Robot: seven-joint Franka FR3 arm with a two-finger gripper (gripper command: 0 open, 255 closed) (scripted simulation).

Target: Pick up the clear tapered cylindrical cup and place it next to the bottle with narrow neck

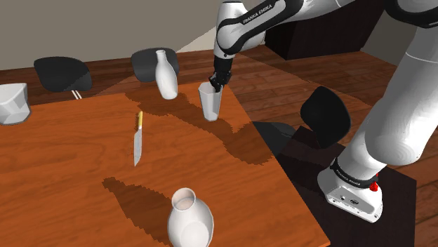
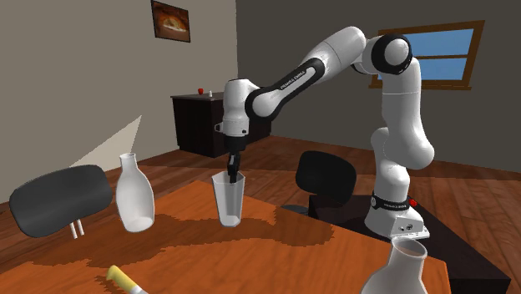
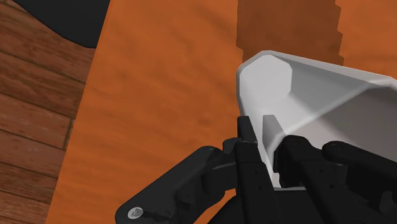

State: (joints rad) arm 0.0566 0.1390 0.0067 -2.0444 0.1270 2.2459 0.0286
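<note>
A pale tapered cup [image 1: 210, 104] stands upright on the wooden table [image 1: 84, 182], near its far edge by the arm. My black gripper [image 1: 216, 82] comes down from above and is shut on the cup's wall at the rim, one finger inside and one outside. The wrist view shows the cup [image 3: 305, 89] and my gripper [image 3: 264, 143] clasping its near wall. The narrow-necked white bottle [image 1: 166, 74] stands a short way off, toward the shoulder view's left of the cup. In the second exterior view the cup [image 2: 229, 200], gripper [image 2: 233, 174] and bottle [image 2: 134, 197] appear in the same order.
A knife [image 1: 137, 137] with a yellow handle lies mid-table. A second white narrow-necked vessel [image 1: 189, 219] stands at the near edge, and a white faceted object [image 1: 12, 103] at the far left. Dark chairs [image 1: 62, 72] [image 1: 326, 112] ring the table.
</note>
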